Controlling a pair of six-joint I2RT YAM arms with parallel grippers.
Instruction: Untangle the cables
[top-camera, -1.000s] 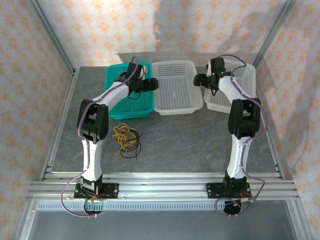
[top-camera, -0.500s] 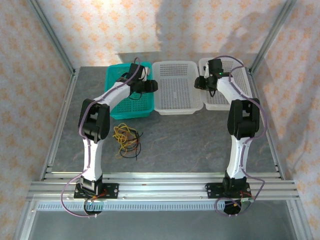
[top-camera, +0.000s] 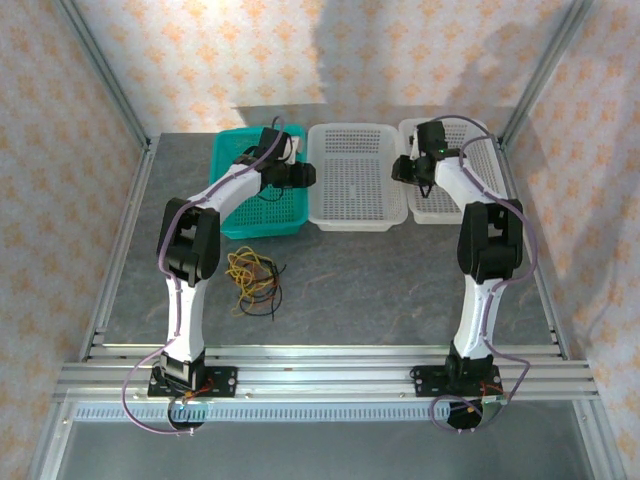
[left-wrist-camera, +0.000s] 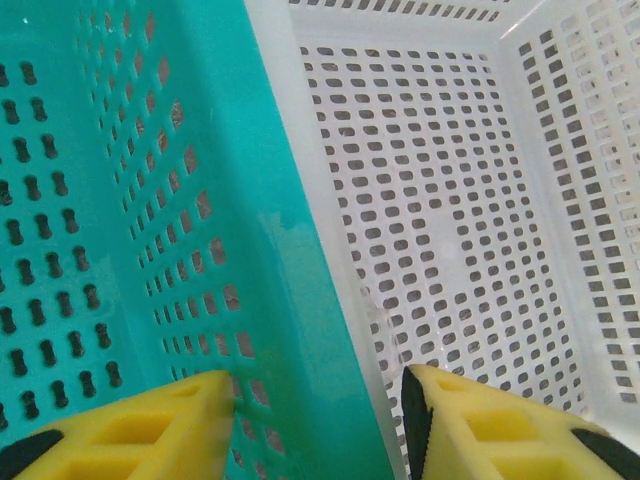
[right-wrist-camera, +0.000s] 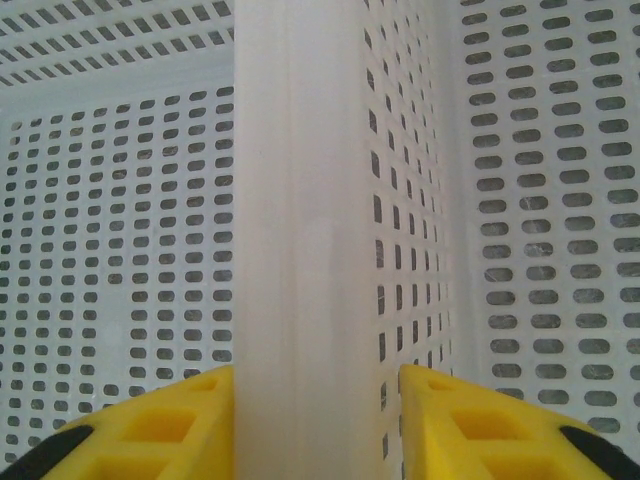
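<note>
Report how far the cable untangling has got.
Done: nothing; the cables lie in one tangled pile on the table. In hand: left pincer and right pincer pinch the middle basket side rims together with its neighbours'. Left: separating the whole pile.

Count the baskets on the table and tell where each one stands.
3, in a row at the back: the teal basket on the left, the white middle basket beside it, the white right basket at the end. None looks hidden.
</note>
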